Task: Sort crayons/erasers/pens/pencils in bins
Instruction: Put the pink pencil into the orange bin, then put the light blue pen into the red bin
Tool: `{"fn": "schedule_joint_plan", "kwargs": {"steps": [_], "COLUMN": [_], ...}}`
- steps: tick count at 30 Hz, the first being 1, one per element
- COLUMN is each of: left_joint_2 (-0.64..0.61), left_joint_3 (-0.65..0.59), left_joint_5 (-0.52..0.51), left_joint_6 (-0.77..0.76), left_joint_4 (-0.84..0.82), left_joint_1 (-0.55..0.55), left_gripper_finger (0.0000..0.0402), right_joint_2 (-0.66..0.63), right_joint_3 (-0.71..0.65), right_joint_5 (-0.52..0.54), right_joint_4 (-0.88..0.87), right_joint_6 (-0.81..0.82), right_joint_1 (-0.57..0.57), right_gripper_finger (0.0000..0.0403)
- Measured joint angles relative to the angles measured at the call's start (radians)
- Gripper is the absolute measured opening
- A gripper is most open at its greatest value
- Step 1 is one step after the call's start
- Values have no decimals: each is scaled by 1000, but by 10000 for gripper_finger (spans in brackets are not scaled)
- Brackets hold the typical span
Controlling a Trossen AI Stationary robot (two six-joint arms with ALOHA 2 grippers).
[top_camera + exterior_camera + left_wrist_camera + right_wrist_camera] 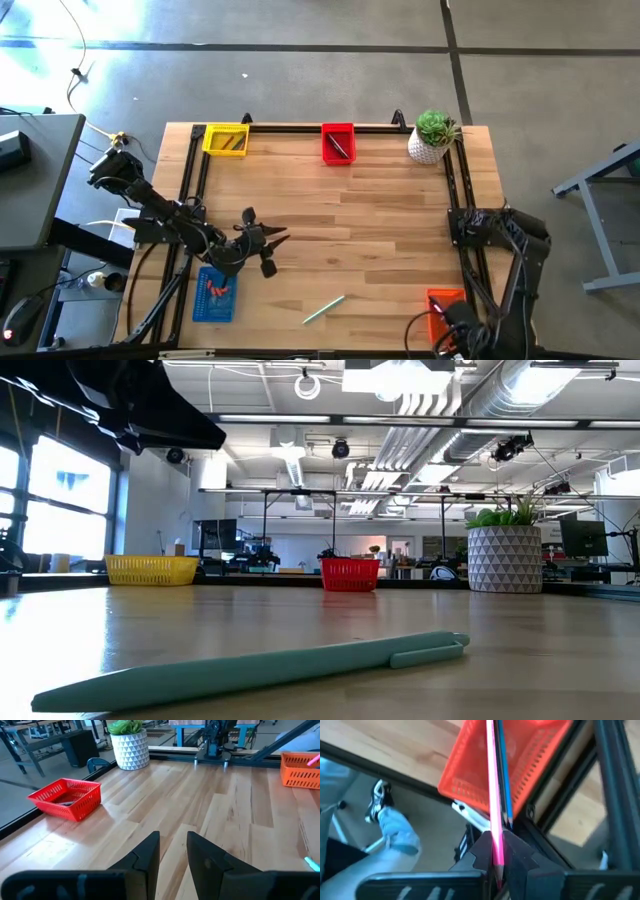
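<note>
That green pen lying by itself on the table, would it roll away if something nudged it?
Probably only a little: the teal pen has a clip on its side, which should stop a roll. It looks slim, stiff and light, so it would likely slide easily on the smooth wooden table.

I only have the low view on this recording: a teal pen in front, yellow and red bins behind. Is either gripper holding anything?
Observer: Yes. In the right wrist view the right gripper is shut on a pink pencil.
Operator: Where is that gripper?
Observer: At the table's near right corner, over the orange bin.
Operator: And the left one?
Observer: The left gripper is open and empty above the table, next to the blue bin.
Operator: Any loose items besides the pen?
Observer: None on the wood; the teal pen lies alone near the front edge.
</note>
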Motion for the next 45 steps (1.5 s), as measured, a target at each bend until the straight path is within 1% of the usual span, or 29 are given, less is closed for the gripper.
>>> {"fn": "schedule_joint_plan", "kwargs": {"steps": [2, 5, 10, 18, 21, 27, 30, 33, 36, 38, 39, 40, 43, 45], "left_joint_2": [0, 0, 0, 0, 0, 0, 0, 0, 0, 0, 0, 0, 20, 45], "left_joint_3": [0, 0, 0, 0, 0, 0, 0, 0, 1, 1, 1, 1, 1, 6], "left_joint_5": [0, 3, 29, 30, 52, 99, 106, 118, 169, 203, 223, 247, 335, 379], "left_joint_6": [0, 0, 0, 0, 0, 0, 0, 8, 18, 6, -1, -6, -8, -11], "left_joint_4": [1, 9, 29, 29, 29, 29, 37, 53, 56, 56, 56, 56, 90, 123], "left_joint_1": [0, 0, 0, 0, 0, 0, 0, 0, -5, -11, -14, -18, -42, -70], "left_gripper_finger": [85, 85, 85, 85, 85, 85, 85, 85, 85, 85, 85, 85, 81, 73], "right_joint_2": [27, 63, 121, 178, 187, 187, 187, 184, 177, 178, 178, 178, 178, 178], "right_joint_3": [0, 0, 0, 0, 0, 0, 0, 0, 0, 0, 0, 0, 0, 0], "right_joint_5": [37, 55, 50, 48, 47, 47, 41, 40, 53, 106, 158, 224, 472, 597], "right_joint_4": [0, 0, 1, 1, 1, 1, 1, 1, 0, 5, 25, 48, 141, 169], "right_joint_6": [1, -1, -11, -27, -28, -31, -66, -121, -195, -276, -327, -386, -559, -653], "right_joint_1": [12, 16, 18, 18, 18, 18, 18, 18, 18, 18, 18, 18, 15, 1], "right_gripper_finger": [17, 17, 17, 20, 40, 113, 142, 155, 148, 129, 117, 102, 47, 14]}}
